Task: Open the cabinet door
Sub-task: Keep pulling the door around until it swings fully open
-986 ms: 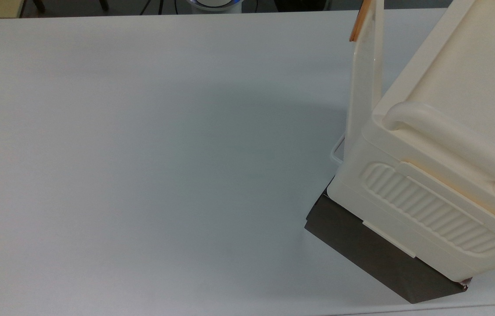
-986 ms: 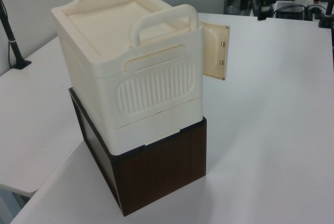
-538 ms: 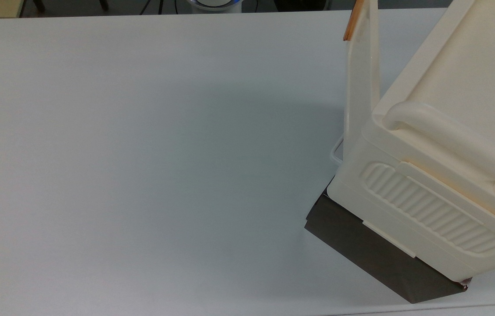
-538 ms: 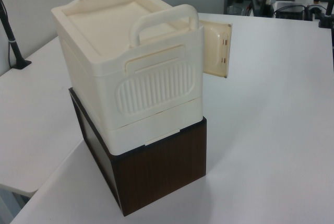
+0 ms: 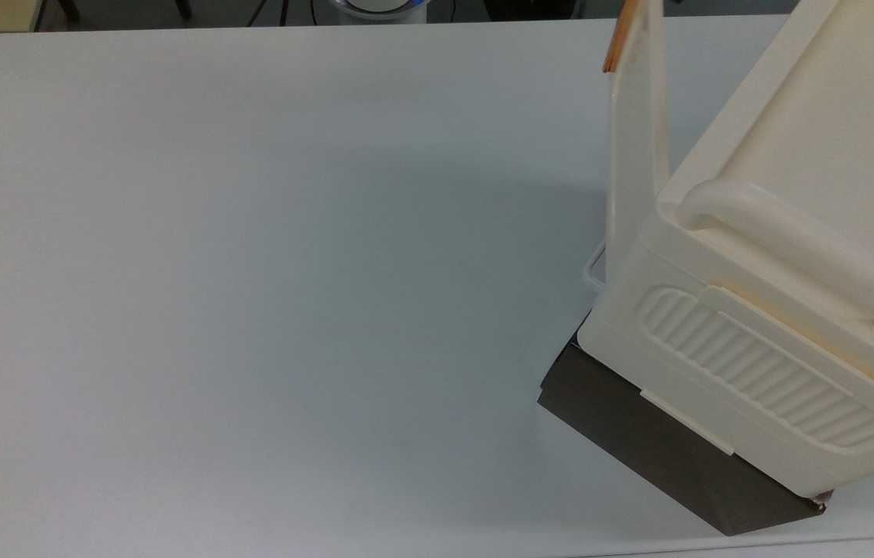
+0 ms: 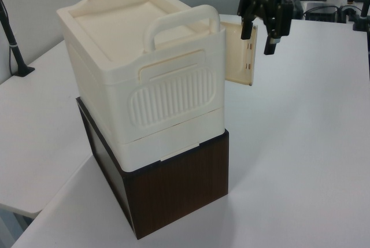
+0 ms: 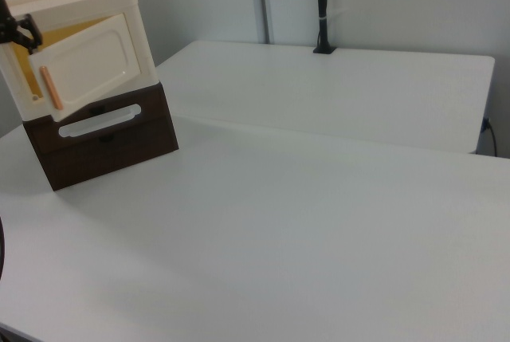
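- Here, the cabinet door (image 6: 238,53) stands swung out from the cabinet (image 6: 144,80) near the table (image 5: 251,271) edge.
- The hand (image 6: 261,29), fingers apart, hangs at the door's free edge.
- Open tabletop lies beyond.

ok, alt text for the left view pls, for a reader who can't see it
A cream cabinet on a dark brown base stands on a white table, its cabinet door swung partly open toward the left view's right. The arm's black tool hangs at the door's free edge, fingers pointing down and open.
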You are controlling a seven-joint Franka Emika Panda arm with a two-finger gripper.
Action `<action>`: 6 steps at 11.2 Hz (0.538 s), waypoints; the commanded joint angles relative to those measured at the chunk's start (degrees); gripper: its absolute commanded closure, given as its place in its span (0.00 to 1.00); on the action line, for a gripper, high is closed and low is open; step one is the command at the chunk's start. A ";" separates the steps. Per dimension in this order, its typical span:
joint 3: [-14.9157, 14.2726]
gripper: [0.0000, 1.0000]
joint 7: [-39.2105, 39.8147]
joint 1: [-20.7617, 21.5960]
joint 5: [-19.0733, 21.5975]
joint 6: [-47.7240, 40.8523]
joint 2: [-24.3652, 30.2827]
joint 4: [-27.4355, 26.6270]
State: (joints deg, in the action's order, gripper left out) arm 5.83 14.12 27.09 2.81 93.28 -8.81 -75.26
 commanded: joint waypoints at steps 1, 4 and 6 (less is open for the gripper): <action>-0.38 0.00 -0.23 -3.87 -0.17 1.65 1.07 -2.26; -0.47 0.00 -0.67 -6.60 -0.43 1.30 1.16 -2.34; -0.82 0.00 -1.02 -10.11 -1.57 1.38 1.25 -2.26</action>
State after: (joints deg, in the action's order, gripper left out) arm 5.40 14.12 20.10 2.32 93.32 -8.99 -75.63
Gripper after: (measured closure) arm 0.000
